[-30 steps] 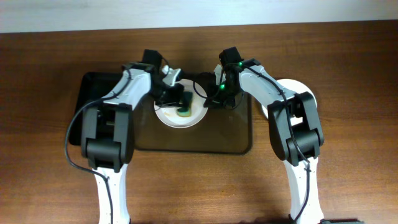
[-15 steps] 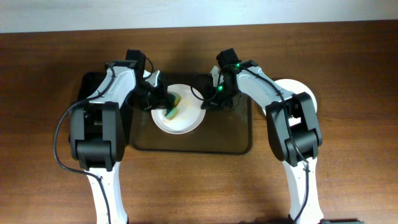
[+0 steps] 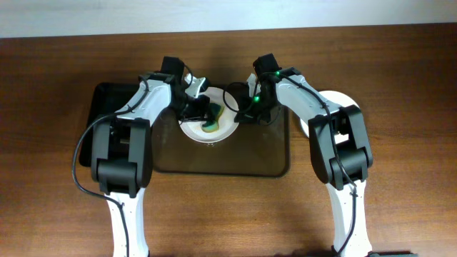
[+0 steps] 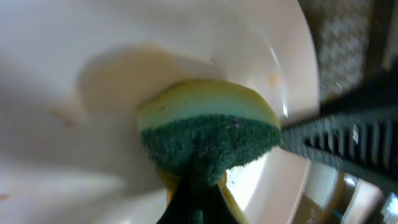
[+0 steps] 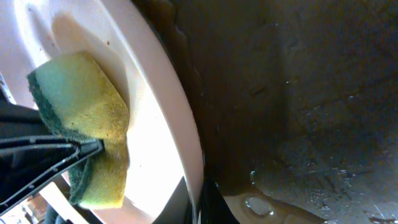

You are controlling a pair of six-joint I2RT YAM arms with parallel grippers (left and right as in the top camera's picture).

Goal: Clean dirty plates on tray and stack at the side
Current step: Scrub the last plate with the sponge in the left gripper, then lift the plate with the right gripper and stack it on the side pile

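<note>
— What's it all standing on?
— A brown wood-grain table (image 3: 57, 214), with a white strip (image 3: 71, 18) beyond its far edge. In the middle lies a large translucent dark-brown tray (image 3: 214, 160). A smaller glossy black tray (image 3: 103, 96) sits just beside its left end.
— And the plates?
— A round shallow white plate (image 3: 207, 134) is over the big tray's far part, and the right hand (image 3: 241, 114) is closed on its rim. A few faint brownish specks mark its smooth glaze. A second white plate (image 3: 335, 100) lies on the table just right of the tray.
— The left hand (image 3: 198, 111)?
— Clamped on a yellow foam sponge (image 4: 208, 134) with a rough green scouring face, pressed against the plate's inside.
— The tray's base?
— Finely textured and wet, with beads of water.
</note>
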